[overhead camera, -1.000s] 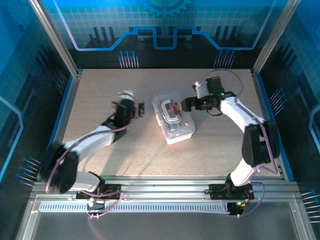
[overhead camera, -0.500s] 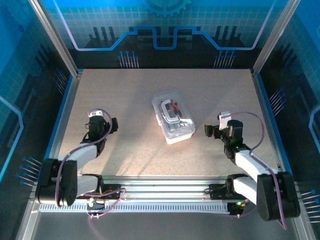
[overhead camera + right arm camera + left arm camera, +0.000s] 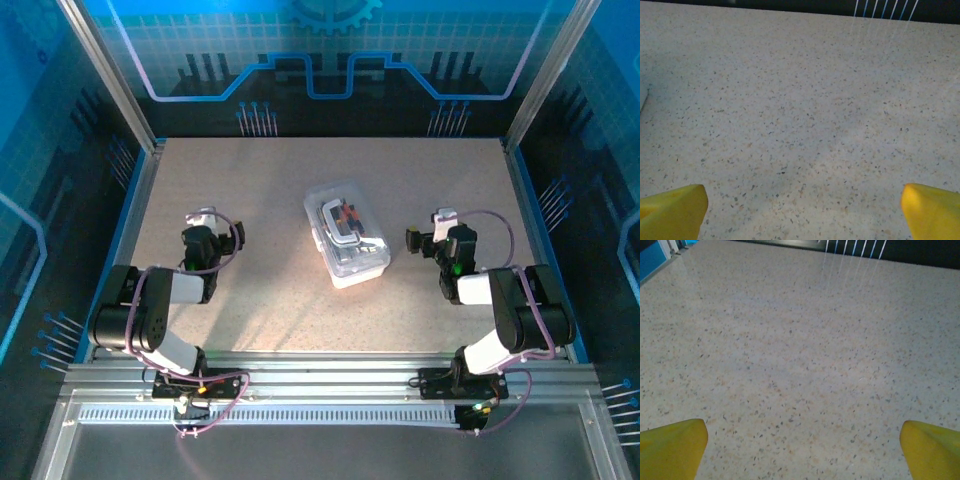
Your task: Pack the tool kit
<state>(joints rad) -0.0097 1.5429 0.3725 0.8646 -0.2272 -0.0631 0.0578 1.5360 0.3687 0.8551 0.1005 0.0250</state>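
The tool kit (image 3: 346, 236) is sitting closed near the middle of the counter (image 3: 260, 180), lying at a slant with its handle facing up. A bit of red and orange is showing through the clear lid, but it's too small to tell which tools are which. Both arms are sitting folded low on either side of it, well apart from the case. The left claw (image 3: 800, 452) is hanging wide apart over bare counter, with just its yellow fingertips (image 3: 671, 447) poking in at the bottom corners. Same deal with the right claw (image 3: 800, 212): it's spread apart, gripping nothing, and its fingertips (image 3: 670, 210) are getting cut off by the frame. A pale sliver (image 3: 642, 97) is peeking in at the left edge there, and I can't tell what it is.
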